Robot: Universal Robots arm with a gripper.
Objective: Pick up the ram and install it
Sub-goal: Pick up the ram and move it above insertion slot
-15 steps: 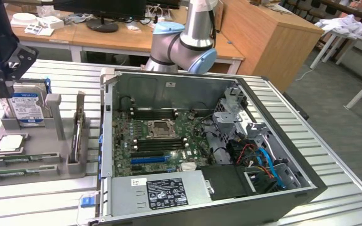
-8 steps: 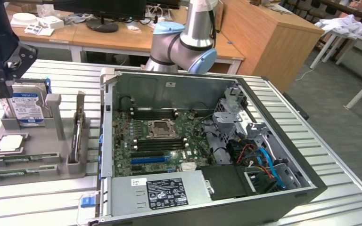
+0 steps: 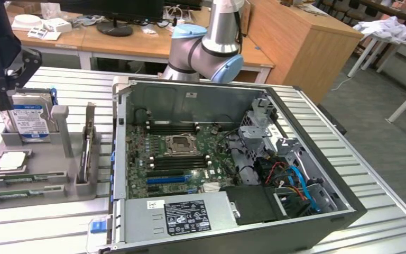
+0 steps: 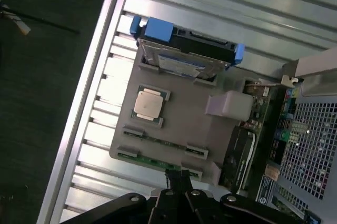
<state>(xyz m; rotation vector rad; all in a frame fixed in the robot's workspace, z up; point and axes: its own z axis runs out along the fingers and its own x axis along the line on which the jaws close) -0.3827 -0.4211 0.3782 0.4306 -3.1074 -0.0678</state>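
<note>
Below the gripper [image 4: 178,177] a grey fixture tray [image 4: 184,119] lies on the slatted metal table [image 4: 221,3]. A silver processor [image 4: 148,103] sits in a recess a little further from the gripper. Beyond it a hard drive [image 4: 181,58] with blue brackets stands upright. An open computer case [image 3: 188,100] stands beside the tray, farthest off.

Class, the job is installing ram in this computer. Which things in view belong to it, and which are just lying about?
Belong to the job:
ram stick in the grey holder
gripper, shut
motherboard memory slots

Just lying about:
hard drive
processor chip
upright expansion card
</note>
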